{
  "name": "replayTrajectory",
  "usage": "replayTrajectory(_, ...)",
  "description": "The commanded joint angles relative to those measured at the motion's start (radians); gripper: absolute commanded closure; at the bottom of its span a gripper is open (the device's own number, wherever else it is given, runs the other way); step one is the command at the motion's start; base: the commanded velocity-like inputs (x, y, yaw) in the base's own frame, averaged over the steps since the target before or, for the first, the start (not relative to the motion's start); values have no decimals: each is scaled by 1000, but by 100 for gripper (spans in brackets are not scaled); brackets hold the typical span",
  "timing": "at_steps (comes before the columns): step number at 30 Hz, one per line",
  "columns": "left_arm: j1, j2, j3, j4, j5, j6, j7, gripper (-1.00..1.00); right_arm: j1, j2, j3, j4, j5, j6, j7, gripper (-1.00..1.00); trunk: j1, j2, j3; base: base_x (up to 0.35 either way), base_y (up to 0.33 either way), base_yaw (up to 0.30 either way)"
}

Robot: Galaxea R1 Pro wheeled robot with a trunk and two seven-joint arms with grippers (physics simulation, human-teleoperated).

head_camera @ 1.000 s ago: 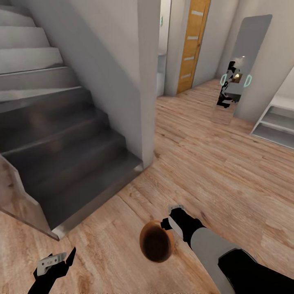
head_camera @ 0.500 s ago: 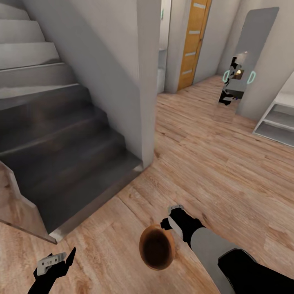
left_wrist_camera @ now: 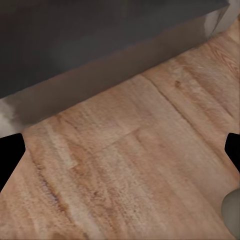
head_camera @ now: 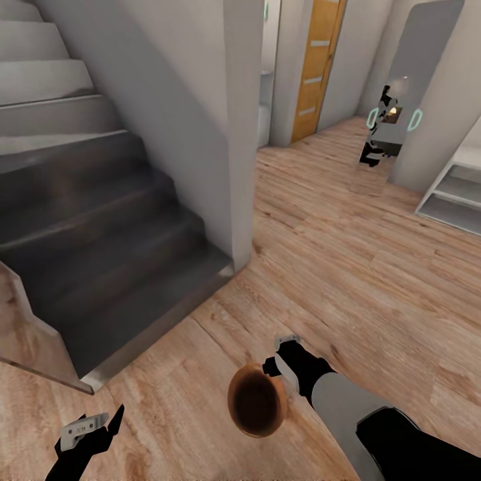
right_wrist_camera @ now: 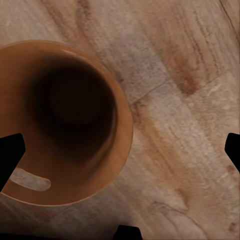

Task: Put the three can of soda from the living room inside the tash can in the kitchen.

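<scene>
The tash can [head_camera: 257, 399], a small glossy copper-brown bin with a dark inside, hangs tilted just above the plank floor in front of me. My right gripper [head_camera: 279, 364] is at its rim and holds it. In the right wrist view the bin [right_wrist_camera: 70, 120] sits off to one side, with one dark fingertip [right_wrist_camera: 10, 160] over its rim. My left gripper [head_camera: 93, 427] is low at the left, open and empty, with only floor between its fingertips [left_wrist_camera: 10, 155]. The cans of soda are out of view.
A dark grey staircase [head_camera: 100, 220] rises at the left, ending at a white wall corner [head_camera: 237, 167]. Open wood floor [head_camera: 334, 254] runs ahead to an orange door [head_camera: 317, 67], a standing mirror [head_camera: 407, 87] showing my reflection, and a white shelf [head_camera: 454, 194].
The whole picture has shifted, so the camera moved: door and mirror sit higher and further right. The bin's opening has turned more toward me. Both grippers keep their places.
</scene>
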State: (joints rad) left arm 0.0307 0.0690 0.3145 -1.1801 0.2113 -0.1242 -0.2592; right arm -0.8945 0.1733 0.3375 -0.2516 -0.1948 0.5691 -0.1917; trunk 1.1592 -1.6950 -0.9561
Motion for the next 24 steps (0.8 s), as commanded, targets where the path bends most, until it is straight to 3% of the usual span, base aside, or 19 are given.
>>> replayTrajectory(1,0,0,0,1,0,0,0,-100,0,0,0,0,0,0,0,-100,0,0,-2,0,0,0)
replayTrajectory(7,0,0,0,1,-1,6,1,-100,0,0,0,0,0,0,0,-100,0,0,-11,0,0,0)
replayTrajectory(14,-2,0,0,-6,-1,21,3,-100,0,0,35,0,0,0,1,-100,0,0,-22,0,0,0)
replayTrajectory(24,-6,0,0,-35,-1,98,6,-100,0,0,46,0,-1,0,1,-100,0,0,-37,0,0,0)
